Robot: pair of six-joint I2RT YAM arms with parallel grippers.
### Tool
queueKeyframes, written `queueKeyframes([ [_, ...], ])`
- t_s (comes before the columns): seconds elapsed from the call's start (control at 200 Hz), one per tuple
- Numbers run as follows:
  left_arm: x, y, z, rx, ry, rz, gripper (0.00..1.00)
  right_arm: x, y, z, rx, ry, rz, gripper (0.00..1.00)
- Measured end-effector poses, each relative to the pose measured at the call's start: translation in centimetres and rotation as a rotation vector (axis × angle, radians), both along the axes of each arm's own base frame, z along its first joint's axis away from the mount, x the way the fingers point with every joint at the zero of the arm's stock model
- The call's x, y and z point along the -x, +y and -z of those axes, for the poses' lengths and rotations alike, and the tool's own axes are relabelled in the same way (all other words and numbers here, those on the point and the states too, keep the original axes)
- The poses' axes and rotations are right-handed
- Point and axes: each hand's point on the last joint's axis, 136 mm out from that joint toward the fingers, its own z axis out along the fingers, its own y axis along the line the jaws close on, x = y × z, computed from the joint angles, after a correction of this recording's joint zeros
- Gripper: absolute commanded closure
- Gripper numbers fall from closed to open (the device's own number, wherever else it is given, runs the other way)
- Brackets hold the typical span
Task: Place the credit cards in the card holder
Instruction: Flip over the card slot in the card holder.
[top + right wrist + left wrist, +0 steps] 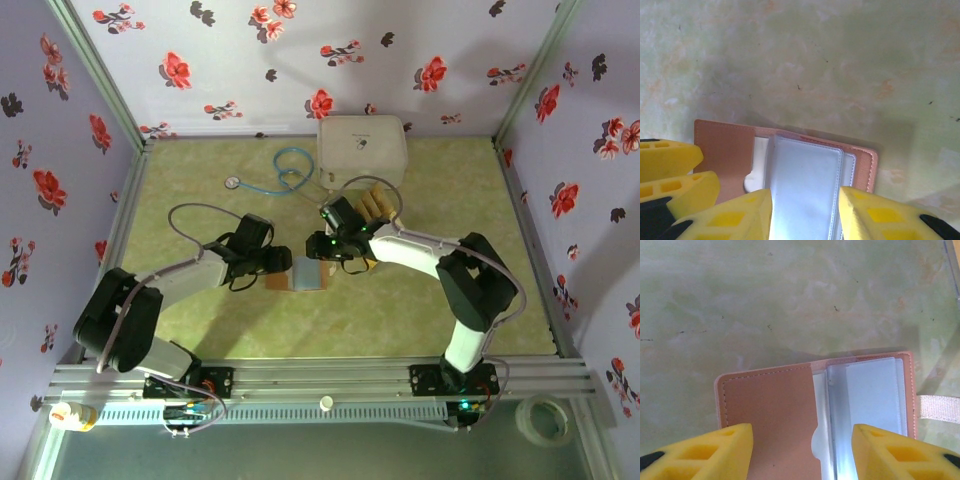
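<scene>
The card holder [306, 275] lies open on the green tabletop, its reddish-brown flap [770, 415] on one side and pale grey-blue clear sleeves [805, 180] on the other. My left gripper [802, 450] is open just above it, one finger over the brown flap and the other over the sleeves. My right gripper [805, 210] is also open, and its yellow fingers [735, 217] straddle the sleeve stack. The left gripper's fingers [670, 167] show at the left edge of the right wrist view. Several golden credit cards [372, 206] sit in front of the white case, beyond the right gripper [335, 255].
A big white rounded case [362, 148] stands at the back centre, with a blue stethoscope [285, 170] to its left. The wallet's beige strap [940, 407] sticks out sideways. Floral walls enclose the table on three sides.
</scene>
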Motion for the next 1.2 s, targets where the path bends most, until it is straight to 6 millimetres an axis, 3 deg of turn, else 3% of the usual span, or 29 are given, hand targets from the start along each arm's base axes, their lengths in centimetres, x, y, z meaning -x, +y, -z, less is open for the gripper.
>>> queueKeyframes([
  [0.4, 0.4, 0.2, 0.2, -0.019, 0.009, 0.018, 0.46, -0.4, 0.8, 2.5, 0.017, 0.032, -0.007, 0.66],
  [0.795, 1.2, -0.6, -1.7, 0.011, -0.023, 0.040, 0.48, -0.4, 0.9, 3.5, 0.027, 0.042, -0.006, 0.68],
  [1.2, 2.3, 0.5, 1.8, -0.039, 0.028, 0.029, 0.50, -0.5, 1.0, 3.5, 0.027, 0.043, -0.007, 0.70],
])
